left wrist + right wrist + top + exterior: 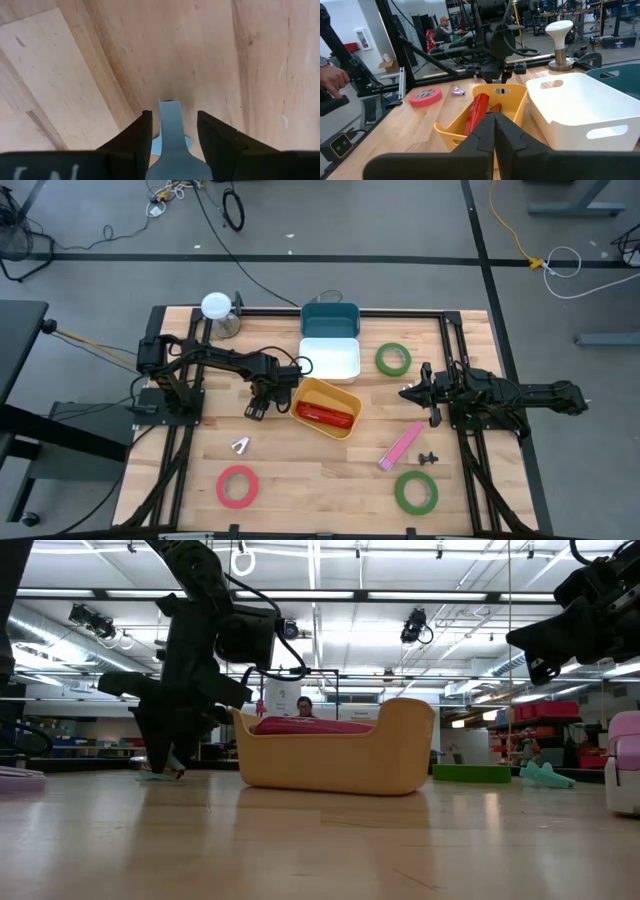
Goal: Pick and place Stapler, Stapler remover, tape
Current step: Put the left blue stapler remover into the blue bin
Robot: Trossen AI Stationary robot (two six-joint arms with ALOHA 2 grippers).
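Observation:
My left gripper [257, 408] points down just left of a yellow bin [352, 402] and is part open around a light blue stapler remover [169, 127] lying on the table; in the low view the stapler remover [152, 775] shows under the fingers. A red stapler [325, 414] lies in the yellow bin. A pink stapler [400, 445] lies on the table at right. The red tape [237, 486] and two green tape rolls [393, 359] [415, 492] lie flat. My right gripper [408, 392] hovers shut at the right, holding nothing. My left gripper comes from above, pointing down, with one finger [137, 137] on each side of the stapler remover, across its length. The wider body [175, 165] shows low down between the fingers. The narrow tongue [167, 107] sticks out past them. The stapler remover lies on the table.
A white bin [330, 358] and a teal bin [330, 320] stand behind the yellow one. A silver claw tool [240, 445] lies near the left gripper, a small black one [428, 457] by the pink stapler. A white-knobbed metal stand [218, 310] is far left. A person's hand [332, 80] shows beyond the table.

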